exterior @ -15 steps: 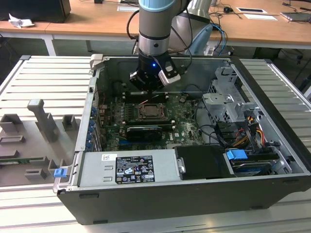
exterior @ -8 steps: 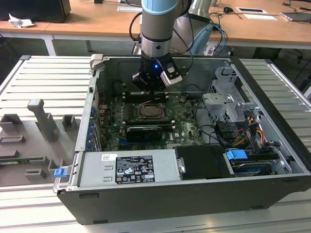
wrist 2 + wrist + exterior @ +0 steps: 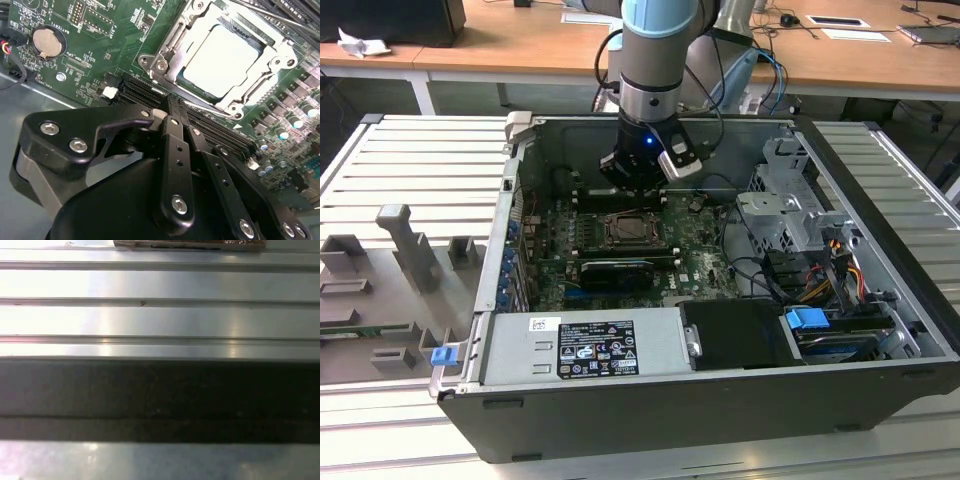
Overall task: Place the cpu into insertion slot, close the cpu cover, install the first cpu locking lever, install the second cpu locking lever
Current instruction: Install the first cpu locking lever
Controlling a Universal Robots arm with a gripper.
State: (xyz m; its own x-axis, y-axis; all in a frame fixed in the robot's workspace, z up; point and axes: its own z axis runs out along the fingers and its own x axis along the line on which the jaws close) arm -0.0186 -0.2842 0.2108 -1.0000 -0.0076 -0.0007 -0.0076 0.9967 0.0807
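— While the gripper (image 3: 175, 112) hangs with its fingers pressed together on nothing, where is the cpu (image 3: 222, 60)?

— Just beyond the fingertips in the second wrist view, lying flat in the insertion slot (image 3: 235, 107). The cpu cover (image 3: 172, 37) looks folded down around it, the pale face showing through its window.

— So what could go wrong?

— My worry is the locking lever (image 3: 197, 101), the thin rod along the socket edge nearest the tool. I can't tell whether it is hooked. If the fingertips press on it off-line they could slide off and land on the black memory slots (image 3: 145, 95) directly under them, or scrape the green circuit board (image 3: 100, 45).

— And the chip itself?

— If it sits slightly askew, clamping would bear unevenly on the pins below. I can't judge its seating from here.

— Anything else?

— In the exterior view the gripper (image 3: 635, 185) stands deep inside the computer case (image 3: 880, 330), with cables (image 3: 760, 270) off to one side; a wide sweep could snag them.
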